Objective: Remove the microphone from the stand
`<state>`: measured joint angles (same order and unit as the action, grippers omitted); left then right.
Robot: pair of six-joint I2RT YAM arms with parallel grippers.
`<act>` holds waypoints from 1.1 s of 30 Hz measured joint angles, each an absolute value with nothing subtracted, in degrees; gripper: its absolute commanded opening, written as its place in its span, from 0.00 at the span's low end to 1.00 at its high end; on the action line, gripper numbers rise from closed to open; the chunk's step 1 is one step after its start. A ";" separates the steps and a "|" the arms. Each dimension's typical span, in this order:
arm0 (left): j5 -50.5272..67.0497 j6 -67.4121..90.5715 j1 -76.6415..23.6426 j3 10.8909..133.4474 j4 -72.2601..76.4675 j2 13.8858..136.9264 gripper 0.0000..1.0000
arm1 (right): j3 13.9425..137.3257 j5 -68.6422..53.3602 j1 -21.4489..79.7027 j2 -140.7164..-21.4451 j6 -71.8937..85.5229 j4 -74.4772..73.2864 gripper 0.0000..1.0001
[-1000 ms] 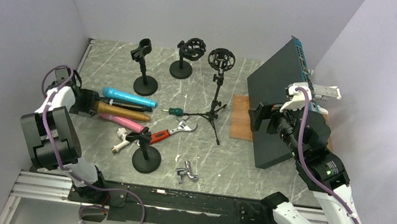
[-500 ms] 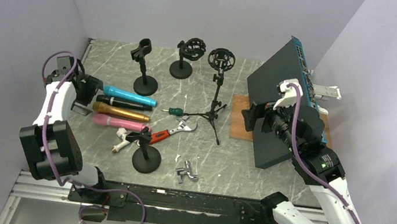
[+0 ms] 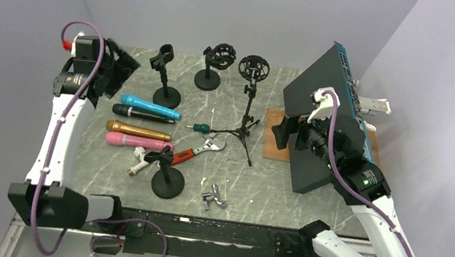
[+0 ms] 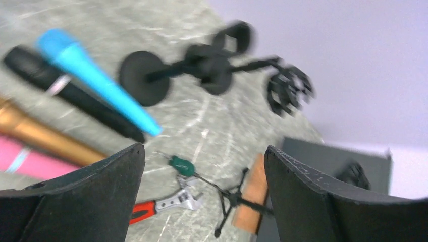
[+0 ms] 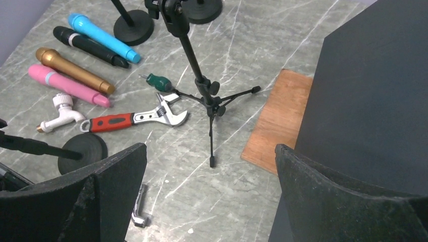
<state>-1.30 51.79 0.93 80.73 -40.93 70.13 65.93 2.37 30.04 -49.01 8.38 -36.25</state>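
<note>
Grey-veined marble forms the tabletop (image 3: 270, 188). On its left side four microphones lie side by side, none of them in a stand. A blue microphone (image 3: 151, 105) lies farthest back, then a black microphone (image 3: 143, 114), a gold microphone (image 3: 137, 130) and a pink microphone (image 3: 139, 142) nearest the front.

Four stands are upright. A clip stand (image 3: 166, 98) is just behind the blue microphone, and a shock-mount stand (image 3: 207, 80) on a round base is at the back. A tripod stand (image 3: 248, 104) is in the middle, and a second clip stand (image 3: 168, 184) is near the front edge.

Between the pink microphone and the tripod legs lie a red-handled wrench (image 3: 198, 151) and a green-handled screwdriver (image 3: 200, 127), and a white tap (image 3: 138, 160) lies in front of the pink microphone.

The left arm (image 3: 65, 119) reaches up toward the back-left corner, raised above the tabletop. The left jaws are spread wide with nothing between them. The right arm (image 3: 373, 196) hangs in front of a dark box (image 3: 313, 93) next to a wooden board (image 3: 272, 135). The right jaws are likewise spread and hold nothing.
</note>
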 measured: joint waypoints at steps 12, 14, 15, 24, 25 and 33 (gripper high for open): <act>3.44 35.77 -29.50 90.04 -29.34 73.17 0.99 | 68.47 -7.70 28.45 -59.66 10.85 -37.32 1.00; 1.83 33.04 -34.48 93.67 -29.39 76.99 0.99 | 68.97 -7.90 28.18 -60.01 11.20 -37.95 1.00; 1.10 31.86 -36.25 95.15 -29.19 78.70 0.99 | 69.17 -7.86 28.10 -59.96 11.46 -38.39 1.00; -12.80 25.30 -48.05 111.85 -35.22 96.14 0.90 | 68.77 -3.44 27.83 -51.90 14.94 -42.39 1.00; -14.39 25.28 -48.51 112.92 -36.16 97.56 0.91 | 68.51 -2.90 27.83 -50.33 15.35 -42.81 1.00; -19.81 24.86 -50.17 114.15 -39.48 102.74 0.75 | 67.75 0.80 27.81 -44.84 17.21 -45.52 1.00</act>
